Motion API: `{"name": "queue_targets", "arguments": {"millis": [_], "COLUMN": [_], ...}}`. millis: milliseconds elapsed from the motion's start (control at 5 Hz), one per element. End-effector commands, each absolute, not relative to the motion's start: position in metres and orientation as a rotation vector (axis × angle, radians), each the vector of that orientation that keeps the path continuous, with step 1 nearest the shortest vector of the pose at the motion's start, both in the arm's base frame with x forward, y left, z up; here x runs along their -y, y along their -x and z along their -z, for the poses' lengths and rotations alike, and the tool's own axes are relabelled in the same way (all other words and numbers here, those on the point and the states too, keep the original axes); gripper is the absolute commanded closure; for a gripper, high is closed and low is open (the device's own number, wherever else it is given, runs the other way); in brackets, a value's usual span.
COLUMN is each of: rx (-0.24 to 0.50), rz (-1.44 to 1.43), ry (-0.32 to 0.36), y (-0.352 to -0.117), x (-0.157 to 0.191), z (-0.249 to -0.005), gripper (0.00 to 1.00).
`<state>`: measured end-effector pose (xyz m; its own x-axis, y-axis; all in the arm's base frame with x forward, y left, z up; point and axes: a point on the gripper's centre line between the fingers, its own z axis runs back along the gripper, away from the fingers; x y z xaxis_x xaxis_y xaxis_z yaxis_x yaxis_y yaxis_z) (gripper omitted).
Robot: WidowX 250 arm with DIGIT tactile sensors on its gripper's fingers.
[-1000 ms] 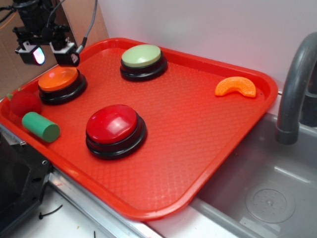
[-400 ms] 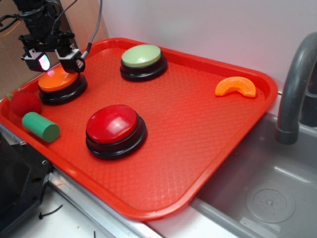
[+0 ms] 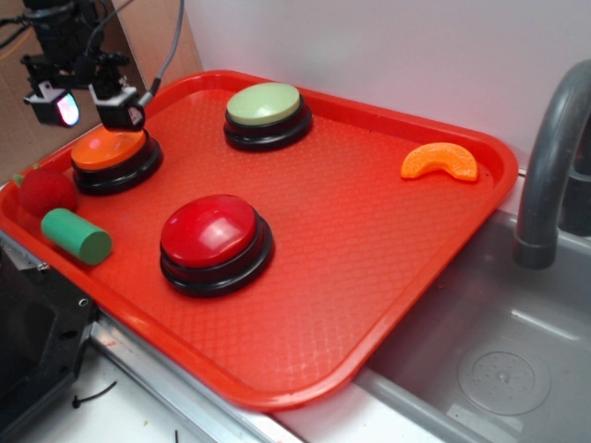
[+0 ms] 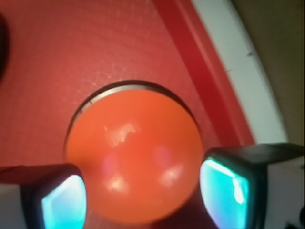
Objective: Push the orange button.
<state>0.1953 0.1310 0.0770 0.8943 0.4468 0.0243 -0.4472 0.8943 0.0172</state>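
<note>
The orange button sits at the rear-left corner of the red tray, close to the tray's raised rim. The end effector hangs directly above it, spread wide and holding nothing. In the wrist view the orange button fills the gap between the two fingers, so the dome lies on the centreline of the open jaws. Whether anything touches the dome at this moment cannot be told from either view.

Recommended procedure for the step in hand, as judged from this position:

1. Descend straight down. Do not add sideways travel; the alignment looks usable as it stands.
2. With the fingers this far apart they would likely pass either side of the dome. Narrowing them first, or offsetting so that one fingertip meets the crown, gives a surer press.
3. Apply force near the dome's centre; an edge contact may tilt or slide the base.

Keep clear of the red ball and the green cylinder just in front of the target.
</note>
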Motion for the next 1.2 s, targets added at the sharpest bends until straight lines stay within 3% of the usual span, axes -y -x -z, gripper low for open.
{"name": "queue_targets", "arguments": {"millis": [0,1000], "rx": [0.128,0.142], "rz": [-0.459,-0.457], "ry": [-0.051,-0.055], "y": [-0.199,-0.195], "x": [-0.141,-0.136], "z": [-0.116,-0.149], "gripper": [0.00,0.00]}}
